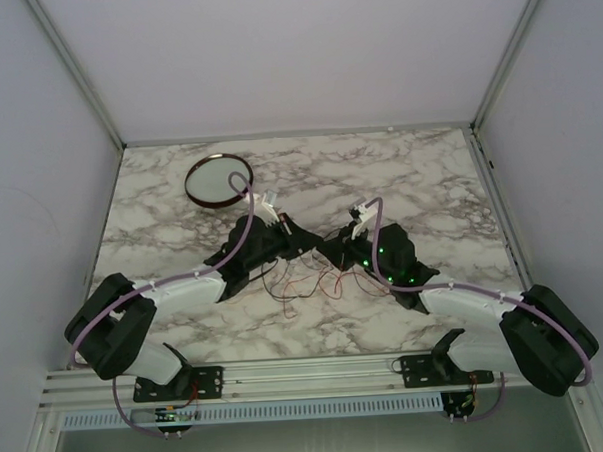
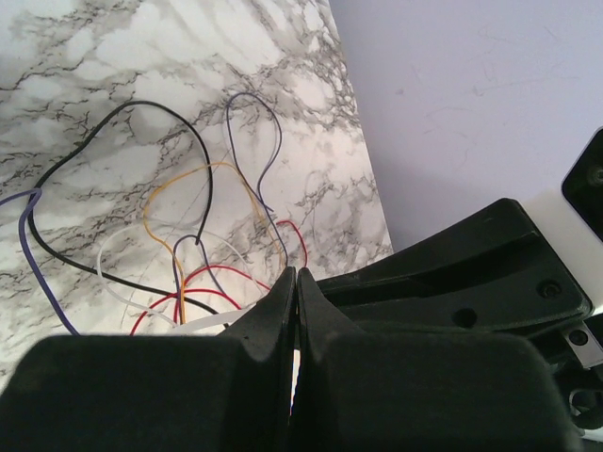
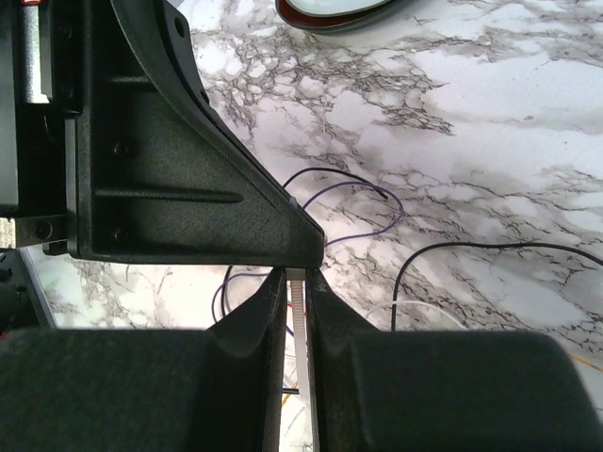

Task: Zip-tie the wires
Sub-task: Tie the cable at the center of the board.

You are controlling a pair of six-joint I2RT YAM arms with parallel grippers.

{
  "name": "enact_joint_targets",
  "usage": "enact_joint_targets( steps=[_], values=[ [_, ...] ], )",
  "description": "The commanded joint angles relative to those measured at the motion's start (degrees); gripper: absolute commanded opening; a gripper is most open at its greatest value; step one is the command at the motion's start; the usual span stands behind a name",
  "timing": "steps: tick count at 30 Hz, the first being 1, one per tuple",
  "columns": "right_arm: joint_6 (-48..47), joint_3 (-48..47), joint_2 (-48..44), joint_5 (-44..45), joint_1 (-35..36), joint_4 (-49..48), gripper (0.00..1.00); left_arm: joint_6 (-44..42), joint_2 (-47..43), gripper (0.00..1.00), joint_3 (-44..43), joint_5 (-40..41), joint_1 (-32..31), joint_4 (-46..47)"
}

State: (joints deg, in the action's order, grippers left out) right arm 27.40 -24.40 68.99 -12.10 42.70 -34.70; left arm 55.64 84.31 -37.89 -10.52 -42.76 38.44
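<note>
Left gripper (image 2: 296, 282): fingers pressed together. A pale strip reaches their tips from 8 o'clock, but I cannot tell whether it is pinched.
Right gripper (image 3: 297, 282): jaws clamped on the zip tie (image 3: 300, 358), a pale ribbed strip running 12 to 6 o'clock between them.
Wires (image 2: 188, 254): loose loops flat on the table (image 1: 430, 180). In the top view they lie at 6 o'clock of the 2 meeting grippers, toward the bases.
Long axis: none; the strands curl every way, ungathered.
Nearer arm: left, probably. The wires fan from 9 to 12 o'clock just beyond its tips.
Dish (image 1: 219, 180): at 11 o'clock, well apart from the wires.
Coming move: likely turns on bringing the tie down around the strands.
</note>
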Motion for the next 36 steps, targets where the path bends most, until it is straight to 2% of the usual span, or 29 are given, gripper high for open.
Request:
enact_joint_targets(
  steps=[1, 36],
  values=[
    [-0.97, 0.81, -1.38, 1.82, 1.13, -1.19, 0.07, 0.89, -0.03, 0.0, -2.48, -1.24, 0.21, -0.31],
    [0.18, 4.6, -2.95, 8.06, 6.14, 5.42, 0.07, -3.35, -1.34, 0.0, -6.68, -0.61, 6.46, -4.51]
  ],
)
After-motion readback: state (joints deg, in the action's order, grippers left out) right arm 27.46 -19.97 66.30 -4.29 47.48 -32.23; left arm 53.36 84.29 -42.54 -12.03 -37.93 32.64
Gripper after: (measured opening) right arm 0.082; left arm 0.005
